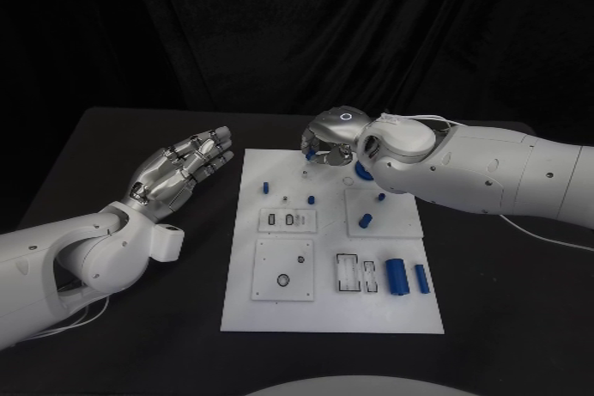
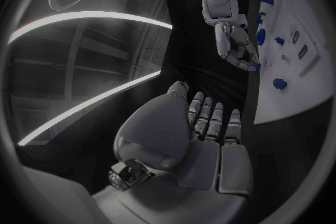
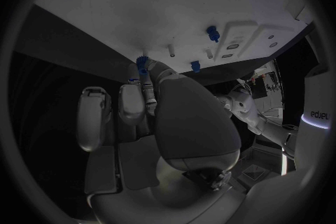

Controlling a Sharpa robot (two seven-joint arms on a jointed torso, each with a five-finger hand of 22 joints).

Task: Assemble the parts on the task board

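Now right hand (image 1: 332, 138) pinches small blue part (image 3: 142, 61) over task board (image 1: 332, 319); left hand (image 1: 182, 168) spread, holding nothing.

This looks like a robotics lab or test cell. A black table (image 1: 148, 344) stands before a black curtain backdrop (image 1: 297, 44) that hangs beyond both hands. Between the hands lies a white task board (image 1: 324, 319) with machined slots. Above the left hand (image 2: 189, 140) run long ceiling light strips (image 2: 91, 17).
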